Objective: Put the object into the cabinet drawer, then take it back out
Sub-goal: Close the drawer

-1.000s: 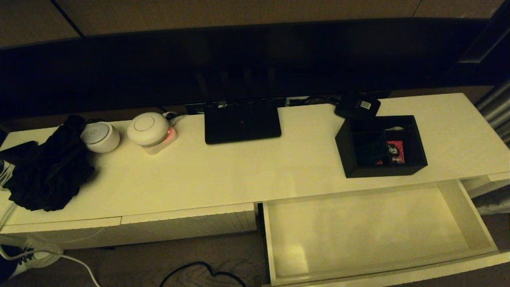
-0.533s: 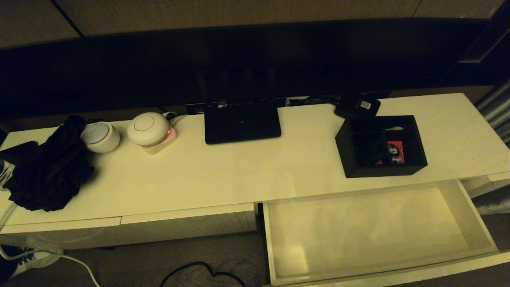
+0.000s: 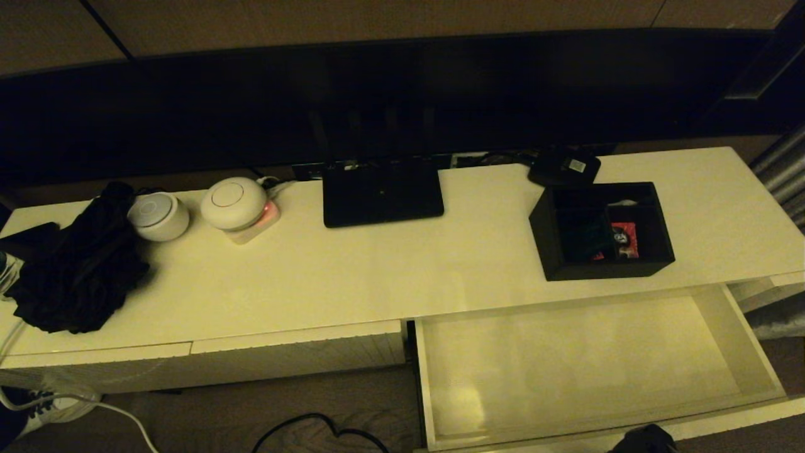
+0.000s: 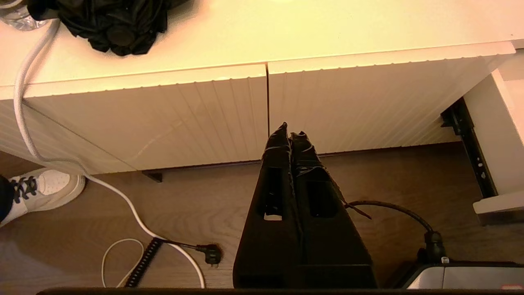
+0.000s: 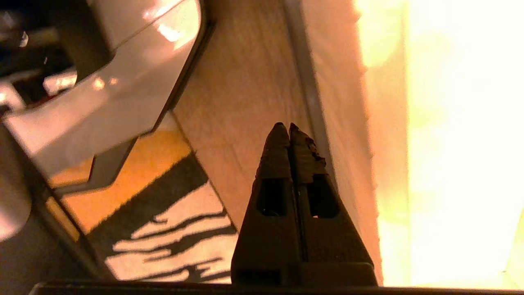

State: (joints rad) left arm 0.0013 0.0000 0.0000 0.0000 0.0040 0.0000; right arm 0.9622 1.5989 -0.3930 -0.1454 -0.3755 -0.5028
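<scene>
Both grippers low, closed, right gripper beside drawer

Wood-grain floor beneath white cabinet

Desk: smooth pale top, faint sheen. Closed drawer fronts: white, finely ribbed, matt. Cabinet drawer: plain smooth pale lining, soft glare patch. Object: matt black walls, material unclear; glossy red packet inside. Black cloth: crumpled, soft, dull. Two white round devices: smooth, plastic-looking. Floor: brown wood grain, matt. White cable: smooth. Left gripper and right gripper: black, rough-textured tips, jaws pressed together.
</scene>
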